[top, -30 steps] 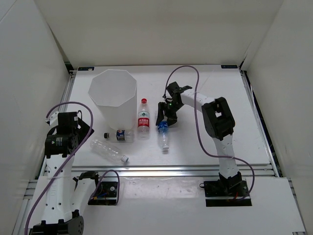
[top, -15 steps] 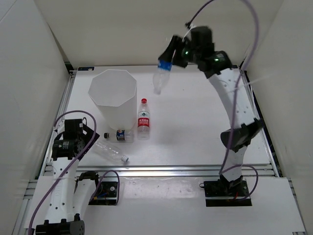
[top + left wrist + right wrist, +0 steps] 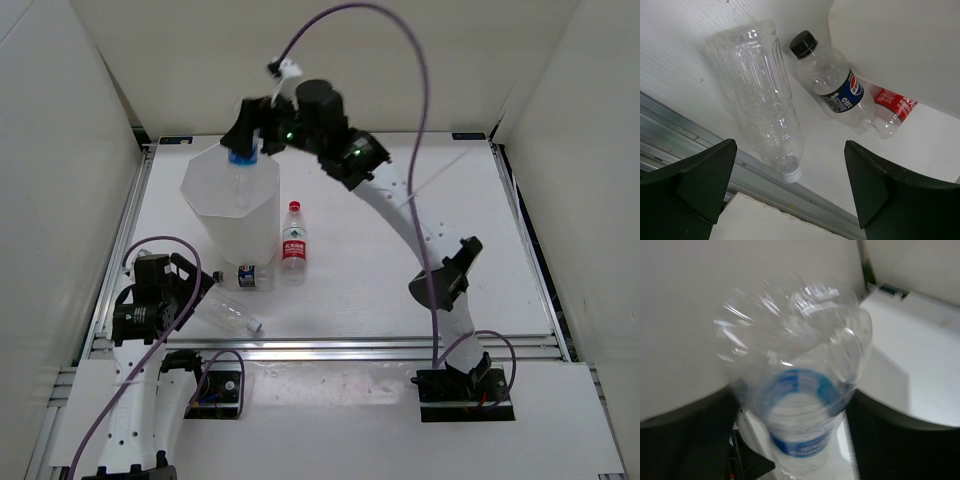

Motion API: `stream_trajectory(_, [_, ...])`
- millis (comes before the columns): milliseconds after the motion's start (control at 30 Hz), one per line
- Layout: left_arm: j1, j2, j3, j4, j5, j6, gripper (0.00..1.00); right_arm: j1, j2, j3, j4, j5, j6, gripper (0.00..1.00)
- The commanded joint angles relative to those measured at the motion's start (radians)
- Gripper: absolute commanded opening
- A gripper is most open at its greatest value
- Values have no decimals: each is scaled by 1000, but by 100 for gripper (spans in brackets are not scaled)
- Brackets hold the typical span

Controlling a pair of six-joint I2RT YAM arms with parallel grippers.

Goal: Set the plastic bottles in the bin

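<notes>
Above the white bin (image 3: 212, 232) my right gripper (image 3: 248, 130) stands open. The blue-label bottle (image 3: 240, 178) hangs just under it, inside the bin's rim. In the right wrist view this bottle (image 3: 800, 420) is blurred and loose between the wide jaws of the right gripper (image 3: 792, 440). My left gripper (image 3: 188, 282) is open over the unlabelled white-capped bottle (image 3: 760, 100), which lies by the table's near rail. Beside it lies the dark-capped bottle (image 3: 835, 85) against the bin (image 3: 900, 45). The red-label bottle (image 3: 292, 243) lies right of the bin.
A metal rail (image 3: 685, 135) runs along the table's near edge, right under the unlabelled bottle's cap. White enclosure walls (image 3: 60, 150) close in the table on three sides. The right arm's purple cable (image 3: 400, 40) arcs high over the far side.
The right arm has swung left with the blue-label bottle, from above the far middle of the table to over the bin, and its jaws have opened. The left gripper has shifted slightly nearer the unlabelled bottle.
</notes>
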Motion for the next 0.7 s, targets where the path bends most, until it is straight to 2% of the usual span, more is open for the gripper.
stream_trajectory(0, [-4,21,-18,7,58,24,100,54,-69,8,3,135,-186,100])
stream_trajectory(100, [-4,21,-29,-2,69,3,100,84,-209,-33,2,253,-286,100])
stream_trajectory(233, [-4,0,-86,-13,78,-19,100,84,-374,-138,13,357,-317,100])
stream_trajectory(367, [-4,30,-167,10,102,-45,100,74,-445,-231,-36,368,-308,100])
stream_trajectory(567, [-4,64,-221,91,93,-102,100,74,-468,-202,-249,315,-288,100])
stream_trajectory(633, [6,64,-239,128,107,-131,100,74,-522,-238,-281,302,-260,100])
stream_trajectory(667, [6,64,-239,151,107,-140,100,74,-545,-307,-292,302,-260,100])
